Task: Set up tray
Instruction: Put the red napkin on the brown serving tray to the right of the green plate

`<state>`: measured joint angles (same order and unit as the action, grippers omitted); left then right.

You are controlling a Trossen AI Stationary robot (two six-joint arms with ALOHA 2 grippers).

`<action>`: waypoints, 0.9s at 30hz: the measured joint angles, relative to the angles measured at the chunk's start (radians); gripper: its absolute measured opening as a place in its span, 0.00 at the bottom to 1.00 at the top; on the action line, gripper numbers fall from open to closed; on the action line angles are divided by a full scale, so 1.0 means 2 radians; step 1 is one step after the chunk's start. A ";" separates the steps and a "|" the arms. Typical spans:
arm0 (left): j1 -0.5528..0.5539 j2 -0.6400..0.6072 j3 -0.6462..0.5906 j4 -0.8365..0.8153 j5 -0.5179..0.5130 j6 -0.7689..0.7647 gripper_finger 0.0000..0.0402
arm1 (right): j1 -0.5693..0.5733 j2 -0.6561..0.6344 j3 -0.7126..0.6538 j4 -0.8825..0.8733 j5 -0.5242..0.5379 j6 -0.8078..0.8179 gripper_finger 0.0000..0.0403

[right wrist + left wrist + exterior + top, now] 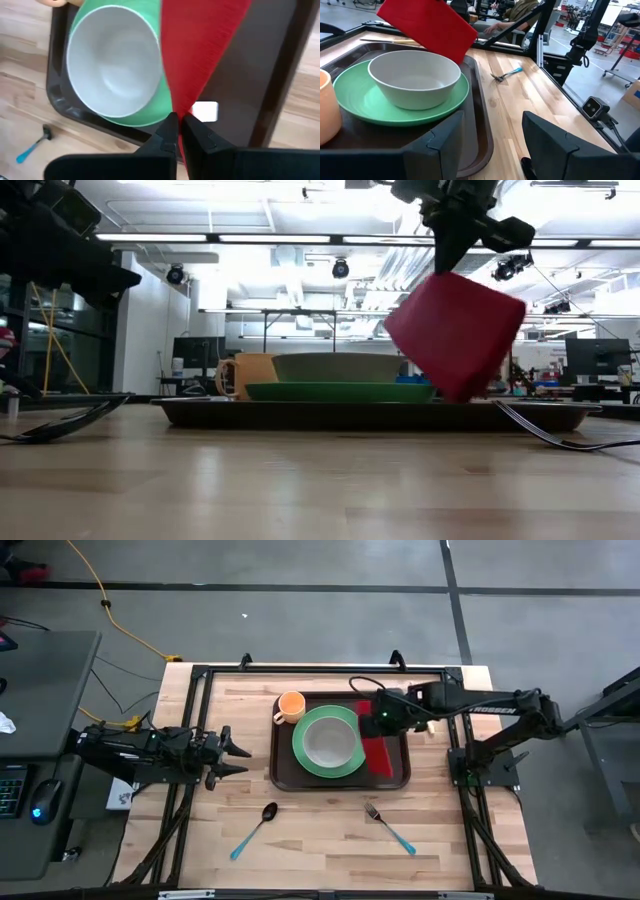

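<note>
Midway through the table setting, the right hand (378, 721), pinched shut on a red napkin (456, 332), dangles it over the tray (283, 778) at mid-tabletop; a loose corner could catch the bowl (330, 742). Left hand (236, 757) waits, fingers apart, beside the tray.
</note>
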<state>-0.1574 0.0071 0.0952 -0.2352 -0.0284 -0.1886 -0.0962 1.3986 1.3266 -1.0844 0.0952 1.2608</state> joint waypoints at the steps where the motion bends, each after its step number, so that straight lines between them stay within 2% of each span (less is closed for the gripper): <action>1: 0.000 0.000 0.000 0.000 0.000 0.000 0.57 | 0.002 0.001 0.000 0.000 0.000 0.004 0.00; 13: 0.000 0.000 0.000 -0.001 0.012 0.000 0.57 | 0.013 0.054 0.000 -0.016 0.002 0.001 0.00; 27: 0.000 0.000 0.000 -0.001 0.020 0.000 0.57 | 0.004 0.082 0.000 -0.052 0.013 -0.018 0.00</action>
<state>-0.1574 0.0071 0.0952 -0.2379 0.0116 -0.1886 -0.0878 1.5627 1.3266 -1.1877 0.1209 1.2240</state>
